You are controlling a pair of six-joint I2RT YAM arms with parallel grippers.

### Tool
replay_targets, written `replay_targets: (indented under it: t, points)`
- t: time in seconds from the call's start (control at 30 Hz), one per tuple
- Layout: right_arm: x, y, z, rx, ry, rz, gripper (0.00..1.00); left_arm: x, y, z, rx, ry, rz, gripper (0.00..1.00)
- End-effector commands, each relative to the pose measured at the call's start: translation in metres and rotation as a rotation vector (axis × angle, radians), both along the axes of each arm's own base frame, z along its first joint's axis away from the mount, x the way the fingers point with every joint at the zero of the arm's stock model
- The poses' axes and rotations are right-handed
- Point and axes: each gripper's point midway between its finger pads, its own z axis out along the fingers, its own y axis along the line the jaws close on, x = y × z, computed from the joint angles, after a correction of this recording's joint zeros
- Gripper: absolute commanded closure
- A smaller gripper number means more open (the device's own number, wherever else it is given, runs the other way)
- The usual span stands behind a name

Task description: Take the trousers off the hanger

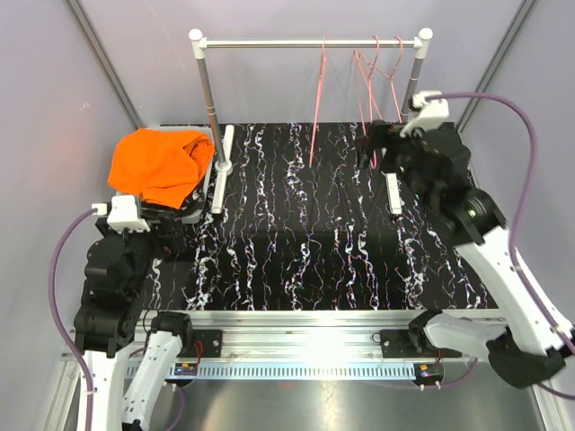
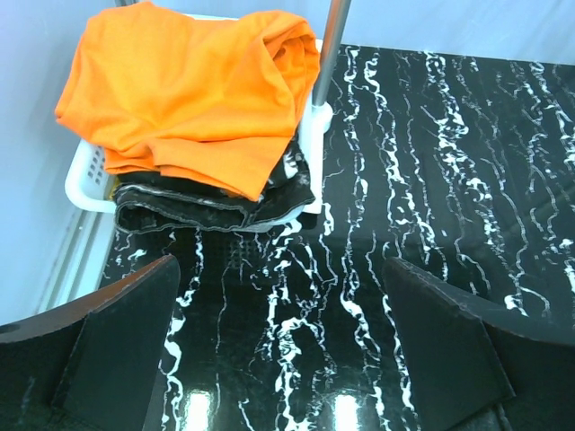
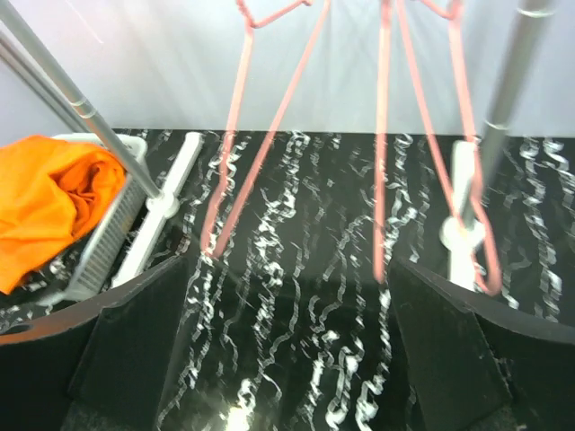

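- Posture, left arm: you have it folded low at the left edge of the table [image 1: 296, 260]. The left gripper [image 2: 280, 269] faces the white basket [image 2: 81, 175], fingers spread wide with nothing between them.
- Posture, right arm: stretched forward toward the right end of the rail [image 1: 305, 42]. The right gripper [image 3: 289, 265] sits just short of the pink hangers [image 3: 384, 135], fingers spread, holding nothing.
- Trousers: the orange pair [image 2: 193, 90] lies heaped on top in the basket, with the black speckled pair [image 2: 198, 208] beneath it.

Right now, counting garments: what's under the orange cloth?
A black white-speckled folded garment shows beneath the bright orange cloth; anything deeper in the white plastic basket is hidden.
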Motion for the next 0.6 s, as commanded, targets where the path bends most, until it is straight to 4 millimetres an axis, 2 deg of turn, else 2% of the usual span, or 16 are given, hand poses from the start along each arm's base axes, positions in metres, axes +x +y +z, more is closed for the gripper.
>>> replay_targets:
  t: [0.0,0.03,0.1,0.17,0.3,0.4,0.57]
  points:
    - [-0.022,-0.030,-0.021,-0.076,0.045,-0.062,0.01,0.001,0.008,0.012,0.030,-0.083,0.033,0.01]
    - [-0.029,-0.037,-0.037,-0.104,0.087,-0.075,0.01,-0.002,0.009,0.014,0.024,-0.098,0.039,0.01]
    - [-0.045,-0.052,-0.039,-0.106,0.092,-0.101,0.01,-0.004,0.009,0.013,0.024,-0.107,0.036,0.01]
    - [-0.060,-0.068,-0.052,-0.118,0.122,-0.145,0.01,-0.006,0.009,0.011,0.020,-0.113,0.038,0.01]
    - [-0.084,-0.088,-0.076,-0.152,0.180,-0.177,0.01,-0.008,0.007,0.008,0.010,-0.112,0.027,0.01]
    - [-0.095,-0.101,-0.086,-0.169,0.193,-0.211,0.01,-0.008,0.003,0.003,-0.001,-0.114,0.009,0.01]
    - [-0.107,-0.116,-0.086,-0.174,0.173,-0.247,0.01,-0.004,-0.002,-0.008,-0.008,-0.101,-0.015,0.01]
